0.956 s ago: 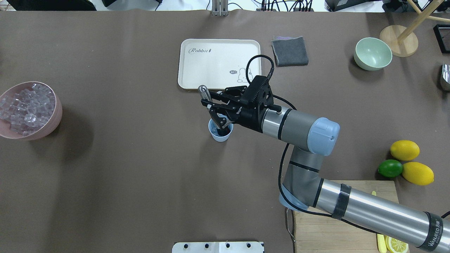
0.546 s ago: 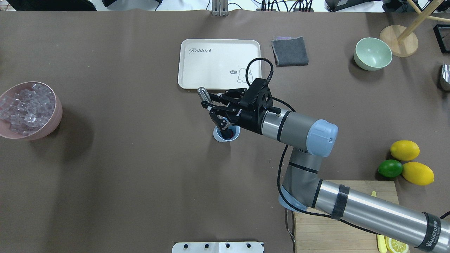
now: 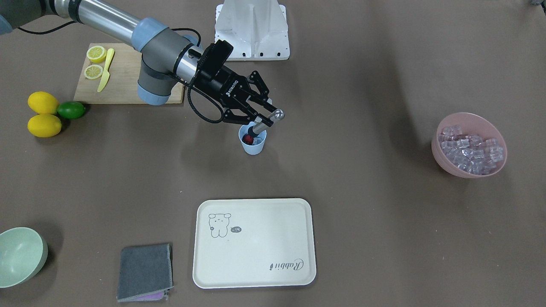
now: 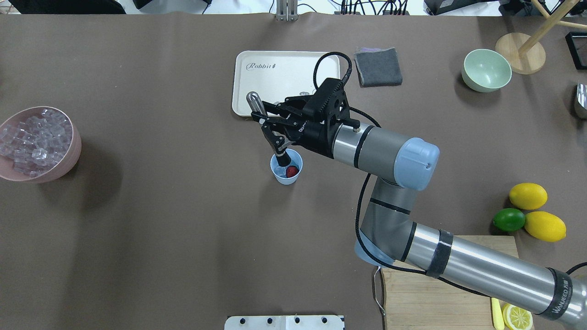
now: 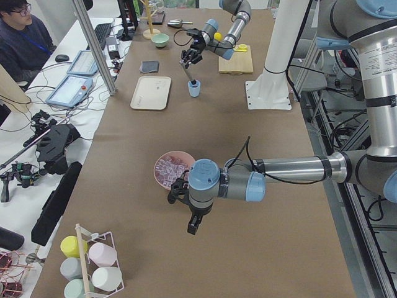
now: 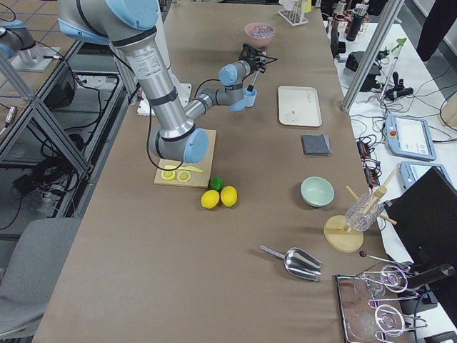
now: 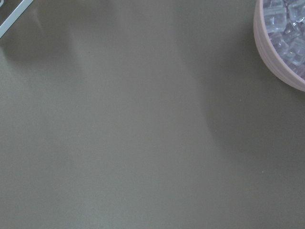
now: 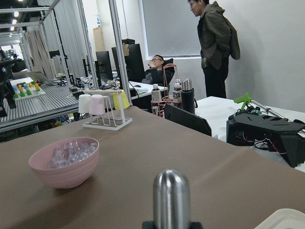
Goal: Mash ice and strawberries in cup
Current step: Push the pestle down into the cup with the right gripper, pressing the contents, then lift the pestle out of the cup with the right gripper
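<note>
Brown-papered counter [image 4: 183,238], with wide bare stretches left of the cup [image 4: 287,180] and on the robot's side of it. Cup stands upright mid-counter, just short of the tray [image 4: 275,78] edge. Inside: strawberry [image 4: 292,171] and ice [image 4: 279,171], side by side. Right jaws clamped on the muddler [image 4: 253,103], which is tilted, dark tip inside the rim. Pink bowl [image 4: 74,153] of cubes sits at the left edge, well apart. Left jaws low beside the bowl; open or closed, cannot tell.
</note>
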Controlling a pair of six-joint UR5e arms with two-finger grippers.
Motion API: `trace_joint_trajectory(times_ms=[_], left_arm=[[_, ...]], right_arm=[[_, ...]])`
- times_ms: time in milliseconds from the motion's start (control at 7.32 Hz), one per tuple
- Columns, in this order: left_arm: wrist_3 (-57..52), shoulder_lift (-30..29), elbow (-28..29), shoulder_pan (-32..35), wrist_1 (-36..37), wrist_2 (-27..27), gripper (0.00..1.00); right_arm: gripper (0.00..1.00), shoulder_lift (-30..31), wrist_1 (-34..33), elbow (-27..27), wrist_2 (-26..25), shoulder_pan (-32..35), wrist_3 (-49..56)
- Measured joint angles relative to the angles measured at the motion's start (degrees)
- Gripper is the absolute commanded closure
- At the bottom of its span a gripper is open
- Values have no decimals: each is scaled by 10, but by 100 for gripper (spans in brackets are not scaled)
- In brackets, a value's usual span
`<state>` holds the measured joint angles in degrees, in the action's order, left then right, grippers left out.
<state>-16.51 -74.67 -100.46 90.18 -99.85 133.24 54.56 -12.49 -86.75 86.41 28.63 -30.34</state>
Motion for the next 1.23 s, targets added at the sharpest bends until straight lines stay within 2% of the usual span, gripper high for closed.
trace_joint_trajectory(times_ms=[410, 546, 820, 956, 1230], left_arm=[[0, -1, 0, 0, 0, 0, 1], [0, -1, 0, 0, 0, 0, 1], [0, -1, 0, 0, 1, 0, 1], [0, 0, 0, 0, 1, 0, 1], [0, 0, 2, 0, 1, 0, 1]], right_arm=[[100, 14, -291, -171, 1, 19, -129], [100, 40, -361, -210, 2, 21, -149], [100, 99, -445, -239, 20, 25, -263], [100, 113, -500, -241, 63, 36, -330], [100, 119, -656, -235, 182, 82, -382]])
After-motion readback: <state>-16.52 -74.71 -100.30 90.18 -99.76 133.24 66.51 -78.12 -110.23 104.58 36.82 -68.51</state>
